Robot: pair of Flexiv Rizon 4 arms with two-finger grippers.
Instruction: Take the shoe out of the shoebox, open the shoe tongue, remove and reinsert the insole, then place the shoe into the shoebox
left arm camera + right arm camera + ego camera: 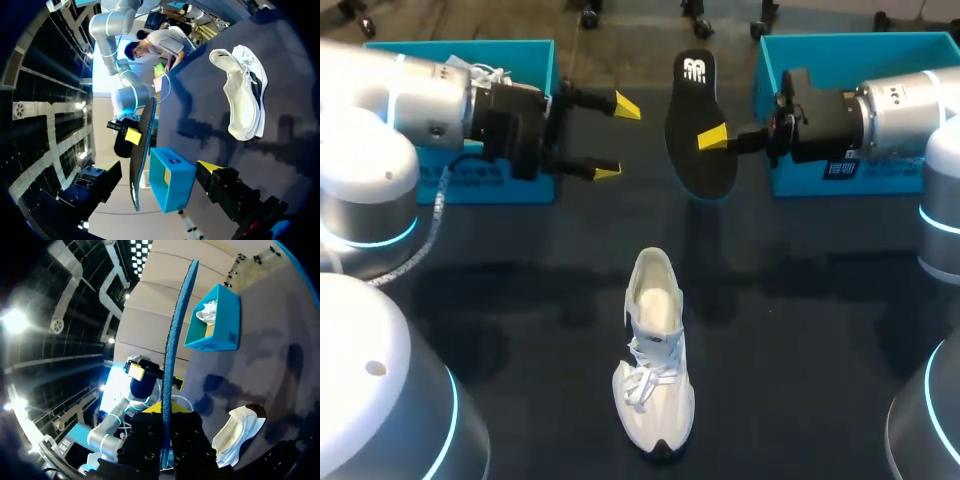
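A white shoe (653, 350) lies on the dark table in front of me, its opening facing the far side and its toe toward the near edge. Above the table's far middle my right gripper (720, 138) is shut on the black insole (698, 120), holding it up with its printed heel end away from me. In the right wrist view the insole (172, 350) runs edge-on between the fingers, and the shoe (239, 432) lies beside them. My left gripper (617, 138) stands open just left of the insole, a little apart from it, with nothing between its fingers.
A teal shoebox (530, 190) stands at the far left under my left arm, with another white shoe (485, 70) inside. A second teal box (790, 180) stands at the far right behind my right gripper. Both boxes flank the insole.
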